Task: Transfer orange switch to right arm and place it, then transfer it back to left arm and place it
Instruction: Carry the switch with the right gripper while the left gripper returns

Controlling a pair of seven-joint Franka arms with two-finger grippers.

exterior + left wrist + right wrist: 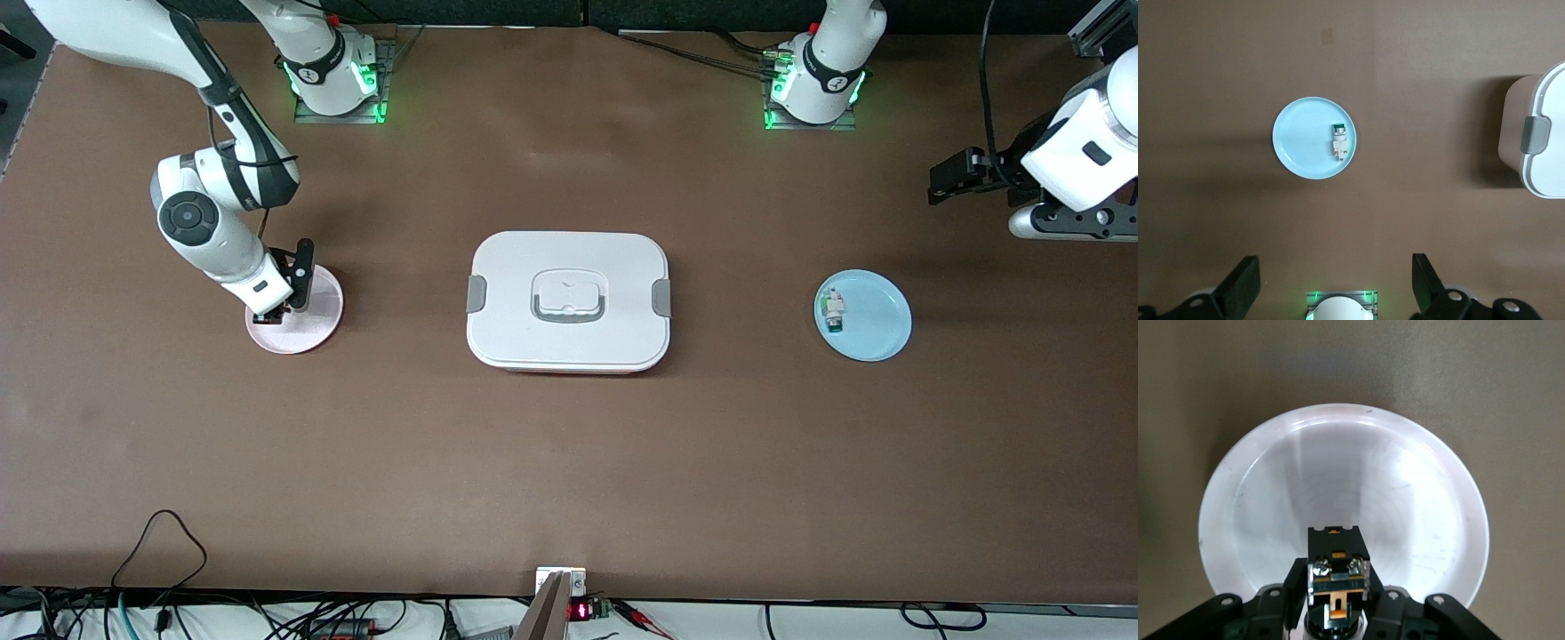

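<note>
Switch [1337, 577], a small black block with orange marks and two screws, sits clamped in right fingers [1295, 590] over pink plate [1418, 493]; left fingers [1238, 287] spread, waiting.

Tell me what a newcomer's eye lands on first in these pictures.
The big white box mid-table, between two small plates. Over the pink plate, at the right arm's end, the right claw is shut on the orange switch. The left claw hangs open above the table near the blue plate.
</note>
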